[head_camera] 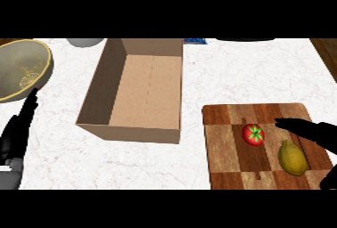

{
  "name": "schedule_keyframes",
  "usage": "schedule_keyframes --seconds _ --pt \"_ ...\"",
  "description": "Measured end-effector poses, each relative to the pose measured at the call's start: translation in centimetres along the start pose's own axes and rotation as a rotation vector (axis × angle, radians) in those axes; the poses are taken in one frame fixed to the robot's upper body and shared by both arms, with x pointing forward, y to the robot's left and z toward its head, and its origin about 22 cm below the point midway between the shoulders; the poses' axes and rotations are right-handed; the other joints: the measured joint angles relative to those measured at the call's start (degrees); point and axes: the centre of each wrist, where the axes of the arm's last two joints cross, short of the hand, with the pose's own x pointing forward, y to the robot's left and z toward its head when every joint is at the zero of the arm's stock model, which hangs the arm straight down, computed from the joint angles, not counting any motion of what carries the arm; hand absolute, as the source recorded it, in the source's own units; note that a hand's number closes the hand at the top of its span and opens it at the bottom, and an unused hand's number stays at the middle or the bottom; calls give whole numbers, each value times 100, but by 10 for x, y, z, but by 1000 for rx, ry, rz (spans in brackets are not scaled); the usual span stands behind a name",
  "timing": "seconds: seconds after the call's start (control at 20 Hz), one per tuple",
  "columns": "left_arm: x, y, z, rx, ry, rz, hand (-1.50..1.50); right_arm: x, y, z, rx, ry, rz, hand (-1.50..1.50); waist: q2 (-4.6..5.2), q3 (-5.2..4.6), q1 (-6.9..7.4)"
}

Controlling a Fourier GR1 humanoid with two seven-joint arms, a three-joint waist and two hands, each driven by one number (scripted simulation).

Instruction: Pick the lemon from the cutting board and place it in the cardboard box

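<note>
A yellow lemon [291, 158] lies on the wooden cutting board [227, 142] at the lower right, beside a red tomato [253, 134] with a green stem. My right hand [310, 130] comes in from the right edge, open, its straight fingers stretched over the board just above and to the right of the lemon, holding nothing. Up and to the left stands the open cardboard box [139, 89], with nothing inside. My left hand [18, 129] rests at the left edge, open, fingers pointing up.
A metal colander bowl [20, 69] sits at the upper left. A grey round object [84, 42], a blue item [195, 41] and a dark object [247, 39] line the far edge. White marble counter [250, 75] lies between box and board.
</note>
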Motion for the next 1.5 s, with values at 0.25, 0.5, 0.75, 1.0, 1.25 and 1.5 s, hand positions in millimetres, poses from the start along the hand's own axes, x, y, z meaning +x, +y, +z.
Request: schedule_keyframes --seconds 0.25,0.5,0.75,1.0,1.25,1.5 --pt "-2 3 -3 3 3 1 0 15 6 -4 23 -2 13 -150 2 -1 -4" --pt "5 3 -2 3 -2 3 0 23 15 -5 79 59 37 -150 1 -2 4" --pt "-1 2 -10 0 -1 2 0 21 31 -23 100 102 36 150 4 -4 9" --pt "-1 1 -8 0 0 -2 0 13 32 -33 -28 95 95 150 -18 -32 17" --pt "-5 1 0 -6 -1 4 0 11 29 -48 -117 84 161 150 -18 -42 33" --pt "13 -8 -9 -45 -52 3 0 22 -26 -101 -125 1 240 150 91 -18 391"
